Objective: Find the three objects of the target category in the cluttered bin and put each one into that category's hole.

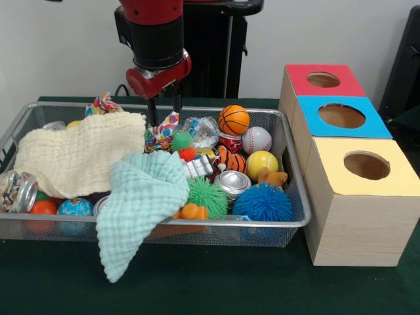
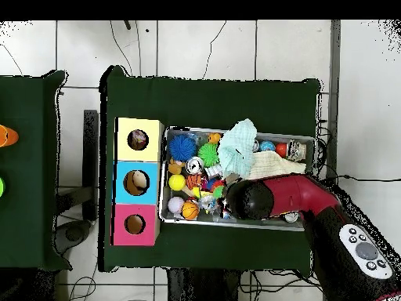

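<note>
Here, the claw [image 1: 165, 108], its two fingers apart, hangs over the wire bin [image 1: 296, 197] just above a crumpled polka-dotted bundle [image 1: 162, 133]; a straight drop astride it looks best. A second bundle [image 1: 104, 104] sits at the far rim. Balls, cans and two cloths fill the bin.

No readable text or labels.

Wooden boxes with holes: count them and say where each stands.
3, in a row beside the wire-mesh bin, at the picture's right in the front view: the yellow-topped box nearest the camera, the blue-topped box in the middle, the red-topped box farthest back. None appears hidden.
</note>
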Available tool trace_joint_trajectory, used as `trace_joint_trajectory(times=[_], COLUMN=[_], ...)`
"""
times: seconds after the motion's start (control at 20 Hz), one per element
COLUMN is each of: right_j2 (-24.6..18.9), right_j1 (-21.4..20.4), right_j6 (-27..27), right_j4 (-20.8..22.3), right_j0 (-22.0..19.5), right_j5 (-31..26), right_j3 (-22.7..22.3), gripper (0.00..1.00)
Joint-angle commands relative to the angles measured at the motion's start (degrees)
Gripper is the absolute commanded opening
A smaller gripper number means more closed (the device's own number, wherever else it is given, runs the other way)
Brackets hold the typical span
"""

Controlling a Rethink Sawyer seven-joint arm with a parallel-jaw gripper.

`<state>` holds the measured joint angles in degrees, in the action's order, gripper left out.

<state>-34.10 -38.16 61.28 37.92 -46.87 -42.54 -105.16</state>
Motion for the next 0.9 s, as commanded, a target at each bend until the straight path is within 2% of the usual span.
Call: trace_joint_trajectory(times=[0.05, 0.35, 0.55, 0.9], right_j2=[-0.4, 0.69, 0.94, 3.47], right_j1=[4.54, 6.2, 6.11, 5.93], right_j6=[-10.06, -10.69, -11.88, -9.21], right_j4=[5.47, 8.71, 9.75, 12.42], right_j0=[0.52, 1.47, 1.77, 3.72], right_j5=[-3.73, -5.15, -7.22, -8.63], right_j3=[1.63, 4.8, 5.22, 6.46], gripper=[1.0, 1.0, 1.0, 1.0])
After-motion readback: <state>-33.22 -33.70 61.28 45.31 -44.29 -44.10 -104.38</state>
